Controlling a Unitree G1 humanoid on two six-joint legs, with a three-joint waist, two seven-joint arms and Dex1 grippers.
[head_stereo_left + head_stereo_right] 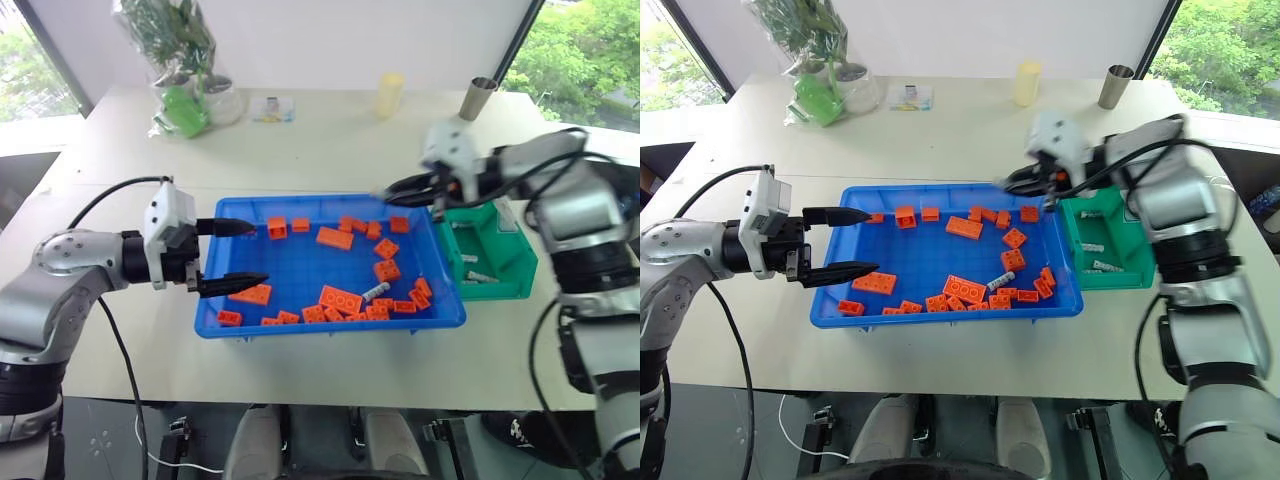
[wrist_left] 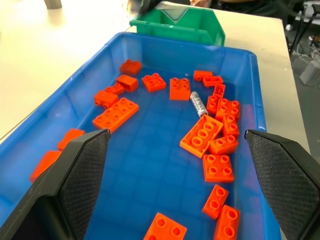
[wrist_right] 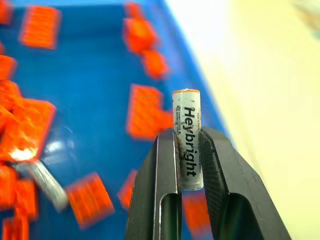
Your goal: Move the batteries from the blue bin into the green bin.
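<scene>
My right gripper (image 3: 186, 135) is shut on a silver-grey battery (image 3: 186, 145), which stands upright between its two fingers. In the eye views this gripper (image 1: 388, 192) hangs above the far right corner of the blue bin (image 1: 330, 325), next to the green bin (image 1: 517, 250). One more battery (image 1: 376, 291) lies among orange bricks in the blue bin's near right part. Three batteries (image 1: 480, 275) lie on the green bin's floor. Over the blue bin's left end, my left gripper (image 1: 235, 255) is open with nothing between its fingers (image 2: 75, 175).
Several orange bricks (image 1: 340, 298) are scattered over the blue bin. At the table's far side stand a bagged plant (image 1: 180, 70), a small card (image 1: 272, 108), a yellow cup (image 1: 389, 93) and a metal cup (image 1: 478, 98). The blue bin sits close to the table's near edge.
</scene>
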